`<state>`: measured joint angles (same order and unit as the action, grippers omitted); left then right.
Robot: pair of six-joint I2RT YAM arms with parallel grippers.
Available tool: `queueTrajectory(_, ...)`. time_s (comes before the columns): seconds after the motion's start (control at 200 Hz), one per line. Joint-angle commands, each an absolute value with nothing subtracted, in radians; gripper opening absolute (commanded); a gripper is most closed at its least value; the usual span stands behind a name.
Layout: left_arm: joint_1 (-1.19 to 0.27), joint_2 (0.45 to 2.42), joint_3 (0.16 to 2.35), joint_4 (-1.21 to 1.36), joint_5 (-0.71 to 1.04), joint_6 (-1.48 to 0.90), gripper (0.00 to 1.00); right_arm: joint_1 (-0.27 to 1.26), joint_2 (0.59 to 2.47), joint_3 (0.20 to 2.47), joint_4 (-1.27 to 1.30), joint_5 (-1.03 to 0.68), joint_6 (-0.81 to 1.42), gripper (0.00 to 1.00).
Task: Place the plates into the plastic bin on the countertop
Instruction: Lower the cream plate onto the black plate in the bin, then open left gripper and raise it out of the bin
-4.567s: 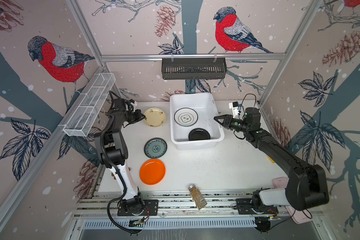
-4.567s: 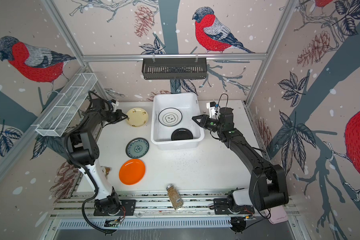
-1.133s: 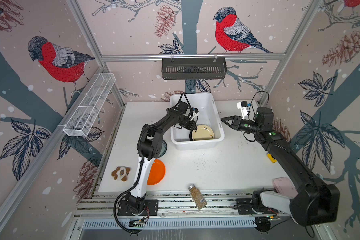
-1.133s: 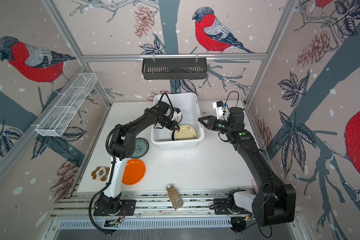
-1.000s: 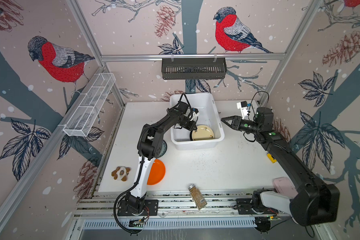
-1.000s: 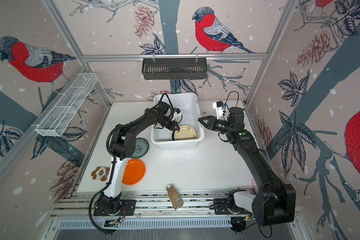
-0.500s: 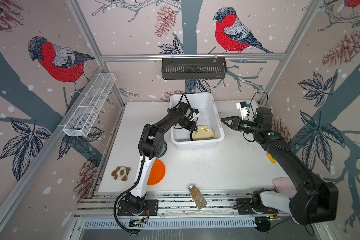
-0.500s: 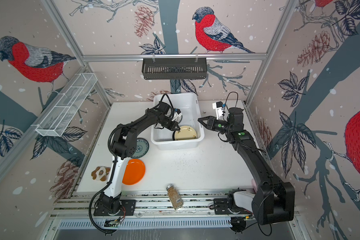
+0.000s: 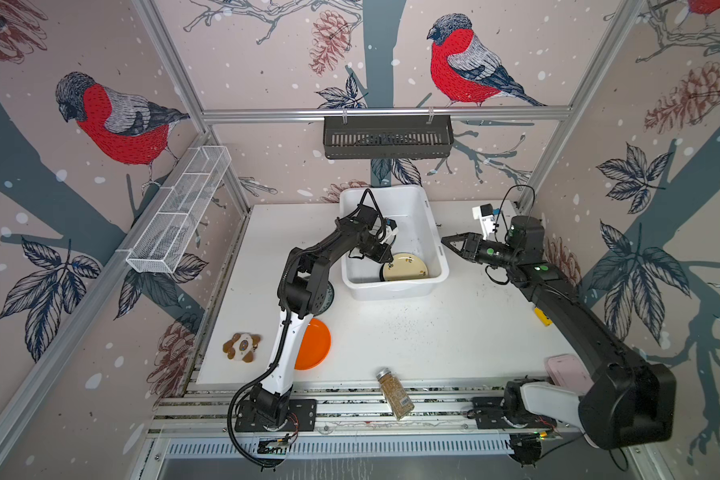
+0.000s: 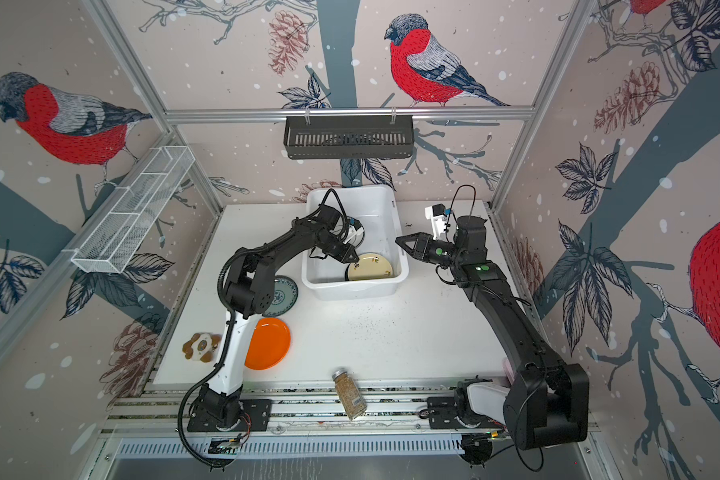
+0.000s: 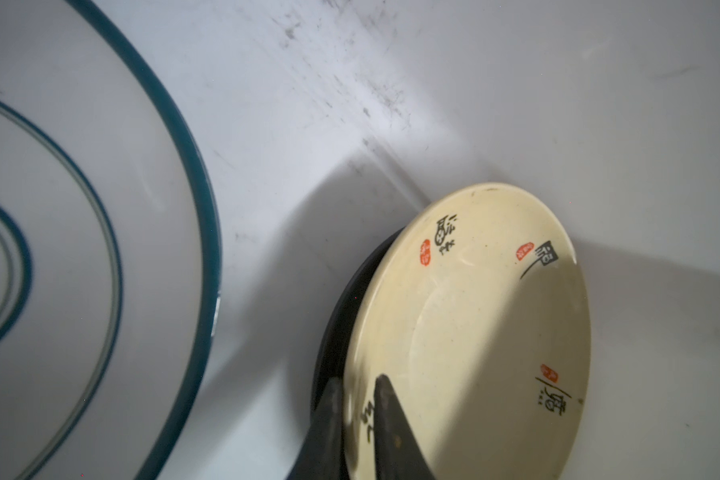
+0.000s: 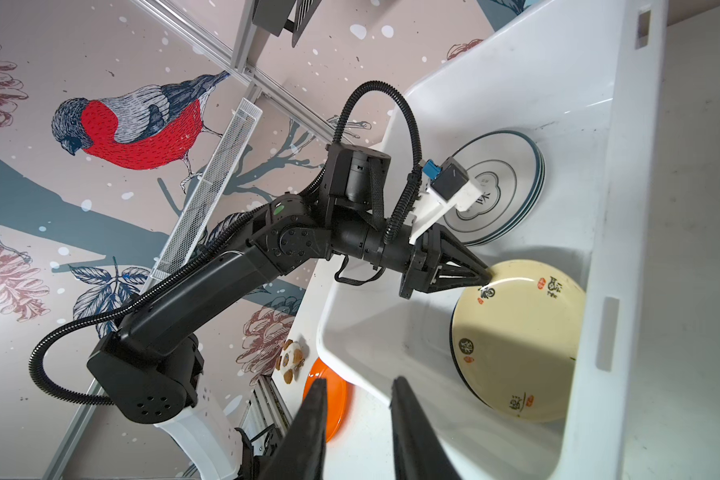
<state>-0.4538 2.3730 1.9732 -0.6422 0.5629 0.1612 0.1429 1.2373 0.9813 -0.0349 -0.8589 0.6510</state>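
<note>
— Start with the big things. Where is the bin?
— Toward the back of the white worktop [image 9: 433, 332]. The plastic bin [image 9: 395, 291] stands open side up, and its long axis runs from the back wall toward the front edge.
— And the plates?
— Three lie inside, all face up. The white plate with the dark rim [image 12: 512, 174] lies in the far half. In the near half the cream plate [image 9: 408, 270] rests on the black plate [image 11: 337, 316], shifted so that a black crescent shows. Left of the bin, the orange plate [image 9: 314, 345] and the teal plate [image 10: 285, 295] lie on the worktop, both partly hidden by the left arm.
— Grippers?
— The left gripper [image 12: 488, 277] straddles the cream plate's rim, one finger on each side. I cannot tell whether it is pinching or has let go. The right gripper [image 9: 445, 239] hovers by the bin's right rim, slightly parted, with nothing in it.
</note>
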Motion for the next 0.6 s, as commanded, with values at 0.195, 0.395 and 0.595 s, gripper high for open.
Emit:
queueTrajectory(0.195, -0.456, 2.371, 1.986, -0.66, 0.579, 0.173, 0.24, 0.142, 1.232, 0.977, 0.008, -0.864, 0.649, 0.29)
queueTrajectory(0.395, -0.456, 2.362, 1.987, -0.664, 0.583, 0.175, 0.29, 0.142, 1.232, 0.977, 0.01, -0.864, 0.649, 0.29)
queueTrajectory(0.595, -0.455, 2.343, 1.992, -0.666, 0.579, 0.178, 0.36, 0.142, 1.227, 0.977, 0.01, -0.863, 0.65, 0.29)
